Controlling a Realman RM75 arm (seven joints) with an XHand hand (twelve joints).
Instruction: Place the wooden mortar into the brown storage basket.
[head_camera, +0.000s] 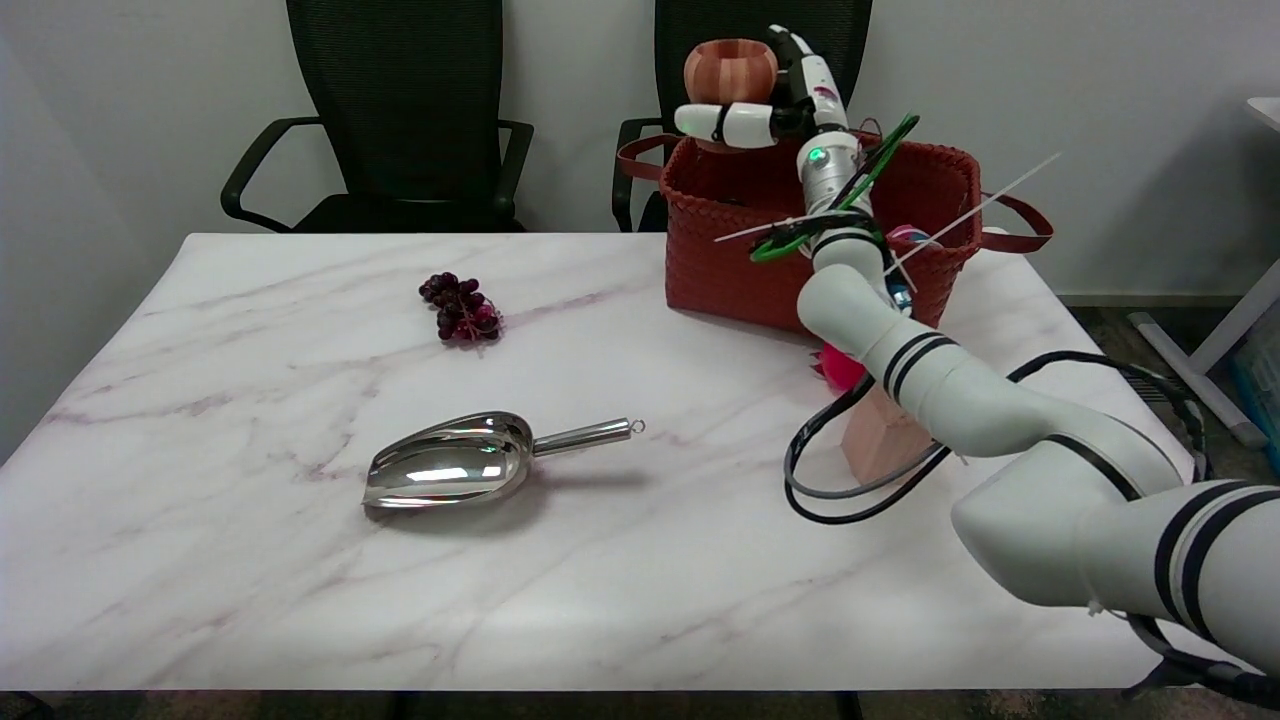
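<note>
The right robot hand grips the round, striped wooden mortar above the brown woven storage basket at the counter's one o'clock, positioned for lowering inside.

Right arm: white, reaching from near right to far centre, wrist raised. Robot hand: held high, fingers curled around a held object.

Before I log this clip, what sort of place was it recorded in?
Probably an office or lab room set up for robot trials: two black mesh office chairs stand behind a marble-patterned table, against a plain white wall, and another desk's leg shows at the right.
</note>
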